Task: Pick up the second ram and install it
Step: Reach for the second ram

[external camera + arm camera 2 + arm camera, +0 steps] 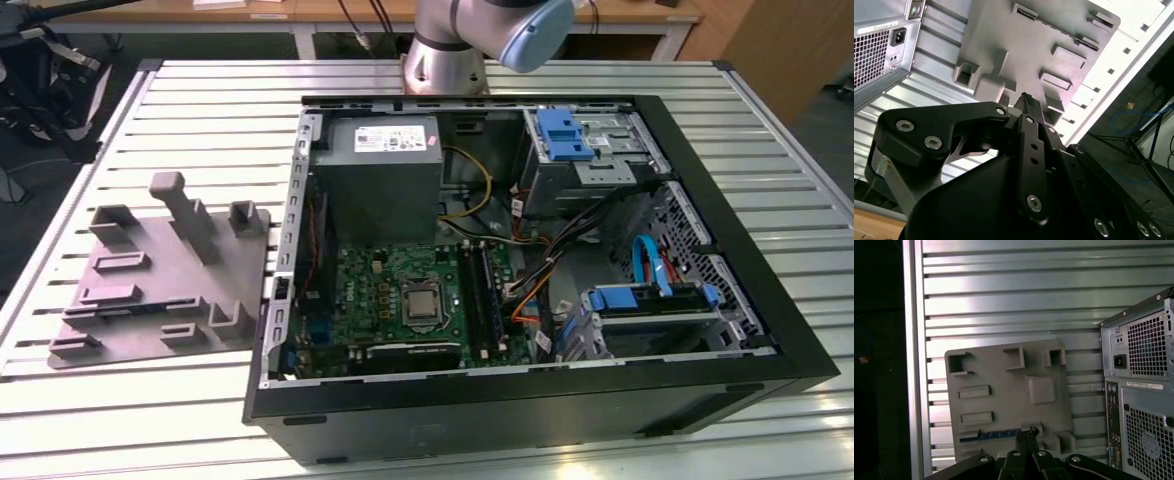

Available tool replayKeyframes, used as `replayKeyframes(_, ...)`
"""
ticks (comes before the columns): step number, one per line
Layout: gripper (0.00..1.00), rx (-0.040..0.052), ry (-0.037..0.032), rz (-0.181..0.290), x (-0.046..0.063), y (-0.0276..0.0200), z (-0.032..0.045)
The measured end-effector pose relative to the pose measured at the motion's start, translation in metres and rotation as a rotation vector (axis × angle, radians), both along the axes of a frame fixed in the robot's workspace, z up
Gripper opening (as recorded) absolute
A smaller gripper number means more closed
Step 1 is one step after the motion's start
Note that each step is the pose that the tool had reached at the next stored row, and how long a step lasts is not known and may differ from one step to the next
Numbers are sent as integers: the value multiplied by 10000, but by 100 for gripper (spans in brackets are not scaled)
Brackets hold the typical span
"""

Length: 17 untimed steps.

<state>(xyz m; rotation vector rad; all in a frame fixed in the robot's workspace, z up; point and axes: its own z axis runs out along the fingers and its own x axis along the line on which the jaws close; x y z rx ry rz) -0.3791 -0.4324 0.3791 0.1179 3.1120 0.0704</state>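
Looking down in the first wrist view on the grey fixture plate (pixel 999 407), lying flat on the slatted metal table (pixel 1004 290). Finding the second ram (pixel 990 435) resting lengthwise in a narrow slot along one edge of that plate, dark with bluish marks showing. Noting the gripper (pixel 1027 432) hanging over the same edge, its tip appearing just beside one end of the ram; not touching it but well above. Reading the fingers as pressed together, gripping nothing.

Checking against the second wrist view: gripper (pixel 1028 99) tapering to a single closed tip, the fixture plate (pixel 1019 45) lying beyond it with blocks standing up off its surface. Spotting the rear panel of the computer case (pixel 1139 390) beside the plate in the first wrist view, power socket and vent grilles facing the camera.

Turning to the exterior view: placing the fixture plate (pixel 154 270) at the exterior view's left, mid-height, just beside the open computer case (pixel 534 400), which is taking up the centre and the exterior view's right. Seeing inside it:
- the green motherboard (pixel 374 290), low centre
- the CPU socket (pixel 423 303) on the board
- the long black memory slots (pixel 478 290) just beside the socket, toward the exterior view's right
- the grey power supply (pixel 380 165) above the board

Catching the arm's base (pixel 447 55) at top centre of the frame.
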Motion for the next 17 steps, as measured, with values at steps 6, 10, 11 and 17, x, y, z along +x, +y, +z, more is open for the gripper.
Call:
replayKeyframes(6,11,1,0,-1,-73,-2,-12)
replayKeyframes(10,11,1,0,-1,-120,-4,-20)
replayKeyframes(11,11,0,0,-1,-131,-4,-22)
replayKeyframes(17,11,0,1,-1,-197,-7,-34)
